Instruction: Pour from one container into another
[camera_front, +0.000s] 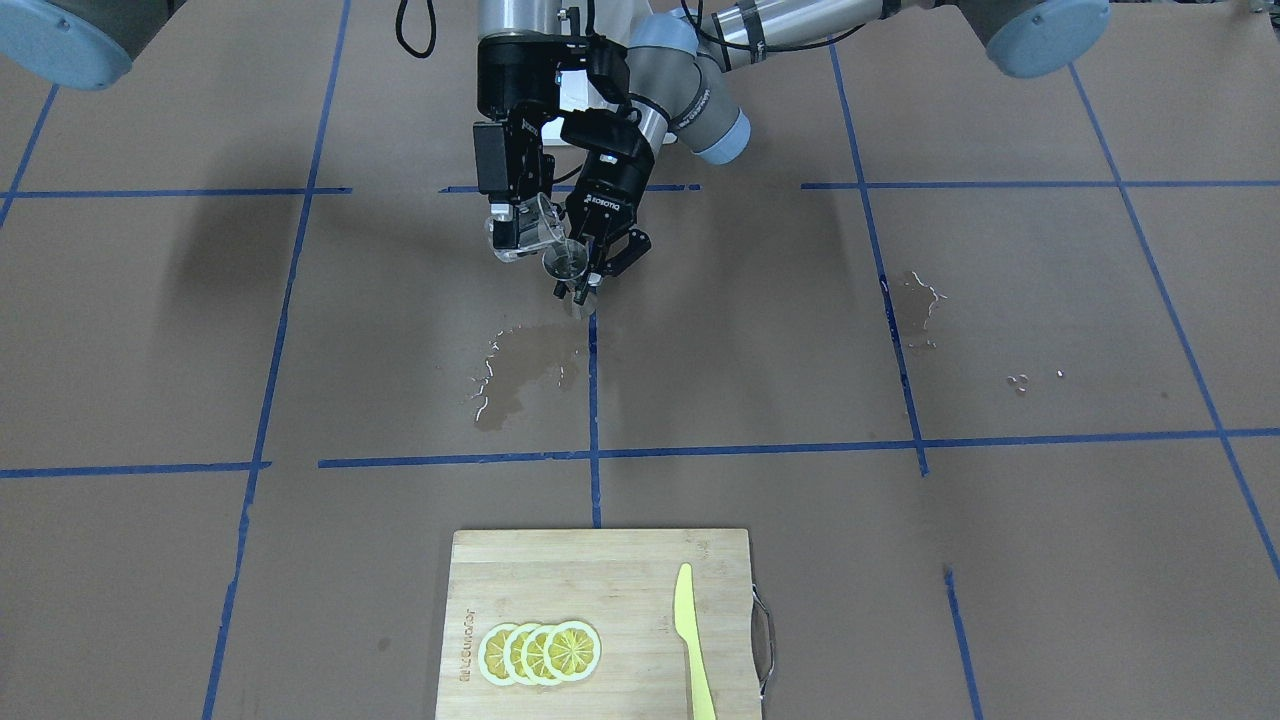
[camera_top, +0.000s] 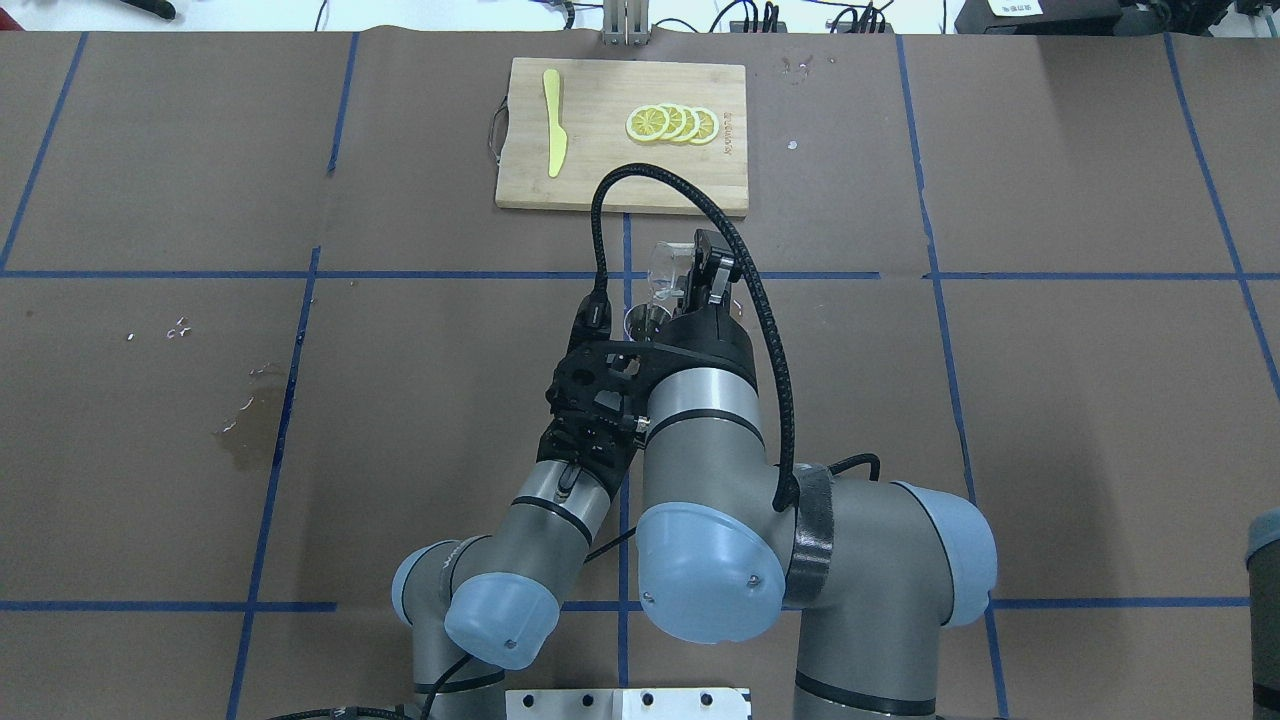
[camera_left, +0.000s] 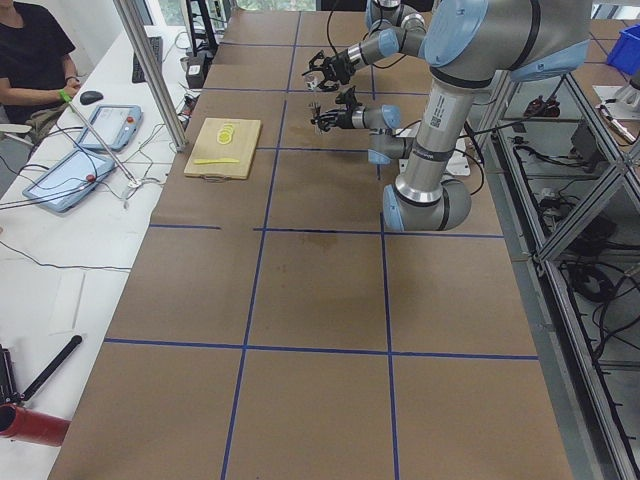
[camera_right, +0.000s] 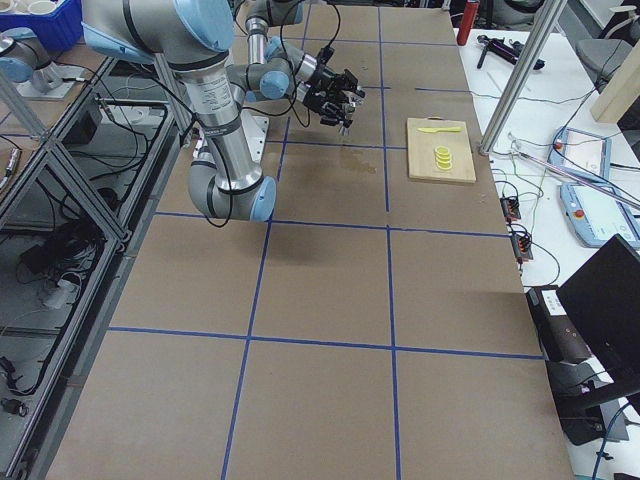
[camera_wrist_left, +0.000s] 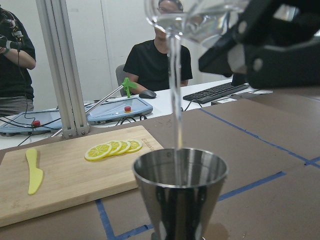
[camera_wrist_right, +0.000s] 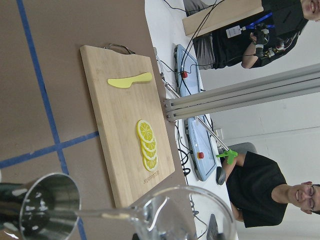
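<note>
Front-facing view: the right gripper, jaws clenched on the glass cup, tips it over the jigger; the left gripper grasps the jigger in its jaws; both vessels hang in the air above the worktop; a puddle lies just below them. The cutting board, with its lemon slices and yellow knife, sits well apart at the operators' edge; the worktop between is bare apart from the puddle, so the arms have room to lower or part.

Overhead view: the two wrists crowd together, the cup just beyond the jigger; I judge a careless swing could knock one gripper against the other.

Side views: too small to judge the jaws; the vessels hang well in from the worktop's edges.

Left wrist view: a thin stream falls from the cup's lip into the jigger's mouth, near its middle; the mouth is narrow, so a small drift of either arm, or a steeper tilt, would likely send liquid over the rim; overfilling is the other risk, and I cannot tell the level inside.

Right wrist view: the stream runs from the cup's rim to the jigger; people sit beyond the worktop's far edge, clear of the arms.
</note>
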